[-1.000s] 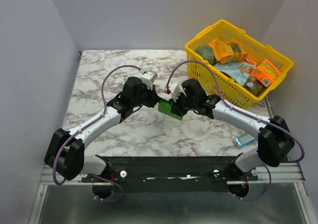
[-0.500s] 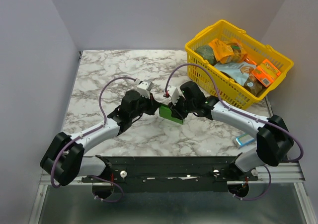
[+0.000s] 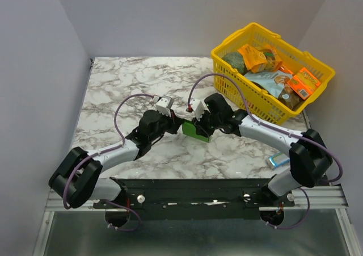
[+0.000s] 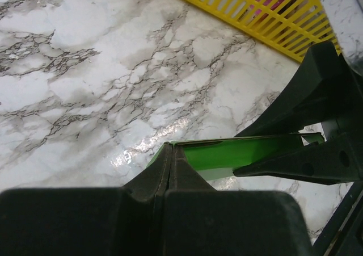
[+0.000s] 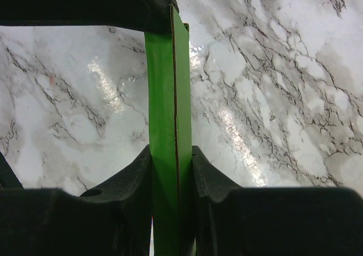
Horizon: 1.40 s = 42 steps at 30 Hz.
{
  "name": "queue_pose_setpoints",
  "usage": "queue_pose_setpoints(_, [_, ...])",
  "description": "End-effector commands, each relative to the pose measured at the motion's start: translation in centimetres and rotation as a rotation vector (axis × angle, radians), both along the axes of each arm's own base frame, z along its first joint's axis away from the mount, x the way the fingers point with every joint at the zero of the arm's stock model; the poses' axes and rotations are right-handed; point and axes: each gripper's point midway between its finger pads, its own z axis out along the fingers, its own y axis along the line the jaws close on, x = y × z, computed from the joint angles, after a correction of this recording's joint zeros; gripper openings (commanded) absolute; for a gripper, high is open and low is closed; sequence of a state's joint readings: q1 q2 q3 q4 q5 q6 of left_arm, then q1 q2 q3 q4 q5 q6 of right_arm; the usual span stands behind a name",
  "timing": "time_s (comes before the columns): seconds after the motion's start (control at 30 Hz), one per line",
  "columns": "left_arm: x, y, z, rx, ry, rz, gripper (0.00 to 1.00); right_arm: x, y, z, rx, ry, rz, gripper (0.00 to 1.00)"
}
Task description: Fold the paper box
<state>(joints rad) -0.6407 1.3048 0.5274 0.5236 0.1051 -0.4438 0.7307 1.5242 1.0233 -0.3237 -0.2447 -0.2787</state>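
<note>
Paper box (image 3: 195, 129): we count one, a bright green slim box with some depth. We also count two grippers, one yellow basket (image 3: 266, 105) and one blue-and-white pack (image 3: 279, 160). The basket holds several packs; we cannot count them exactly.

Right gripper (image 3: 201, 124): its fingers (image 5: 133, 179) stand partly open and clamp the paper box (image 5: 166, 114), one pad on each face. The box runs out ahead of the fingertips.

Left gripper (image 3: 177, 124): its fingers (image 4: 147, 176) are fully closed, tips together. They touch the end of the box (image 4: 238, 155) farthest from the right fingers. We cannot tell whether a layer of card is nipped between them.

The box sits between the two sets of fingertips. The basket lies beyond the right fingers, well apart from them. The pack lies behind them, near the right arm's base.
</note>
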Motion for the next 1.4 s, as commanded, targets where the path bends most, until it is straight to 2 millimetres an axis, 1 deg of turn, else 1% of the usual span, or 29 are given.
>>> queue_pose_setpoints(0.0, [0.1, -0.5, -0.4, -0.028, -0.017, 0.013, 0.00, 0.6, 1.4, 0.5, 0.042, -0.031, 0.024, 0.20])
queue_pose_setpoints(0.17, [0.4, -0.7, -0.5, -0.049, -0.034, 0.024, 0.00, 0.5, 1.5, 0.3, 0.039, -0.024, 0.031, 0.20])
queue_pose_setpoints(0.37, [0.2, -1.0, -1.2, -0.068, -0.070, 0.024, 0.00, 0.5, 1.5, 0.1, 0.038, -0.022, 0.035, 0.20])
queue_pose_setpoints(0.5, [0.2, -1.0, -1.2, -0.095, -0.104, 0.028, 0.00, 0.3, 1.7, -0.1, 0.037, -0.012, 0.043, 0.20])
queue_pose_setpoints(0.57, [0.0, -1.4, -1.6, -0.087, -0.111, 0.017, 0.00, 0.3, 1.7, -0.2, 0.036, -0.009, 0.042, 0.20])
queue_pose_setpoints(0.6, [0.0, -1.5, -1.5, -0.090, -0.124, 0.016, 0.00, 0.3, 1.6, -0.3, 0.033, -0.007, 0.041, 0.20])
queue_pose_setpoints(0.67, [-0.2, -1.7, -2.1, -0.077, -0.122, 0.005, 0.00, 0.3, 1.7, -0.3, 0.033, -0.007, 0.041, 0.20])
queue_pose_setpoints(0.73, [-0.4, -2.0, -2.1, -0.076, -0.138, -0.009, 0.00, 0.3, 1.5, -0.5, 0.026, -0.007, 0.035, 0.20])
queue_pose_setpoints(0.77, [-0.7, -1.9, -2.8, -0.063, -0.131, -0.012, 0.00, 0.4, 1.5, -0.6, 0.021, -0.009, 0.031, 0.20])
queue_pose_setpoints(0.93, [-1.6, -1.5, -4.1, -0.019, -0.160, -0.035, 0.00, 0.6, 1.2, -1.0, 0.017, -0.011, 0.007, 0.20])
queue_pose_setpoints(0.97, [-2.0, -1.4, -4.7, -0.002, -0.156, -0.039, 0.00, 0.6, 1.1, -1.2, 0.012, -0.010, 0.002, 0.20])
queue_pose_setpoints(1.0, [-2.0, -1.4, -4.7, -0.001, -0.167, -0.043, 0.00, 0.6, 1.1, -1.3, 0.012, -0.006, -0.001, 0.20])
queue_pose_setpoints(1.2, [-3.4, -1.8, -6.7, 0.070, -0.160, -0.085, 0.00, 0.8, 0.8, -1.4, 0.004, -0.012, -0.019, 0.20])
queue_pose_setpoints(1.27, [-3.2, -1.6, -6.9, 0.075, -0.152, -0.048, 0.00, 0.9, 0.9, -1.4, 0.007, -0.018, -0.020, 0.20])
queue_pose_setpoints(1.37, [-3.1, -2.1, -7.0, 0.060, -0.137, -0.037, 0.00, 0.9, 1.0, -1.4, 0.014, -0.013, -0.023, 0.20])
